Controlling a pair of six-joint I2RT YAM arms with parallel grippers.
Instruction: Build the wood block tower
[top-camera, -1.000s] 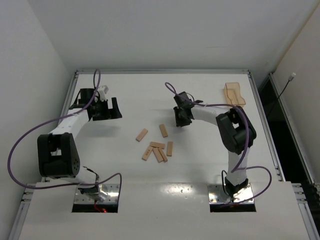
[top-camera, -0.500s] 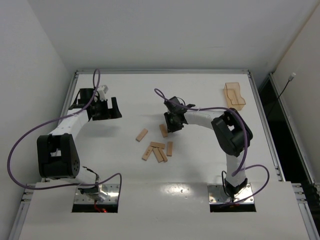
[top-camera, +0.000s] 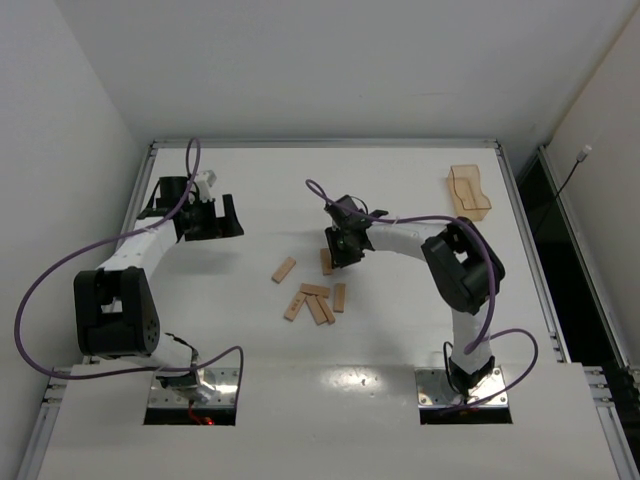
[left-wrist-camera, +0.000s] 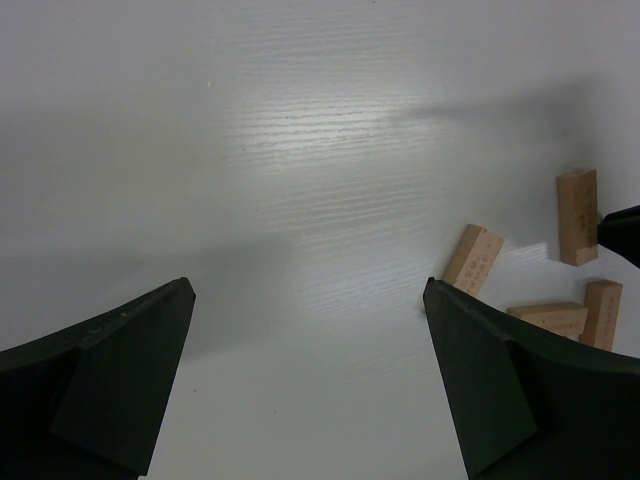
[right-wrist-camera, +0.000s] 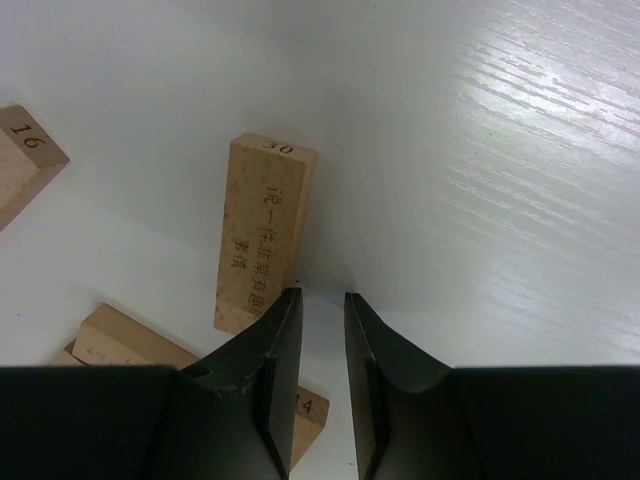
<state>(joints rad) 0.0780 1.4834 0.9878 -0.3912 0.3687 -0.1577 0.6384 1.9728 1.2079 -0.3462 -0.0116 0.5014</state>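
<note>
Several light tan wood blocks lie flat and loose on the white table; no tower stands. One lies alone (top-camera: 284, 269), one lies under my right gripper (top-camera: 326, 262), and a cluster (top-camera: 316, 300) lies nearer. My right gripper (top-camera: 340, 252) hangs low at that block's right edge. In the right wrist view its jaws (right-wrist-camera: 322, 295) stand nearly shut with a narrow empty gap, beside the block marked 30 (right-wrist-camera: 265, 230). My left gripper (top-camera: 215, 225) is wide open and empty (left-wrist-camera: 308, 290) at the far left, with blocks (left-wrist-camera: 473, 258) off to its right.
A translucent orange-tan plastic tray (top-camera: 468, 188) stands at the back right of the table. The raised table rim (top-camera: 320, 143) runs along the back. Purple cables loop off both arms.
My right gripper has moved left and nearer, from the table's middle back down to the block above the cluster. The left arm and the other blocks have not moved, but that block has turned a little.
</note>
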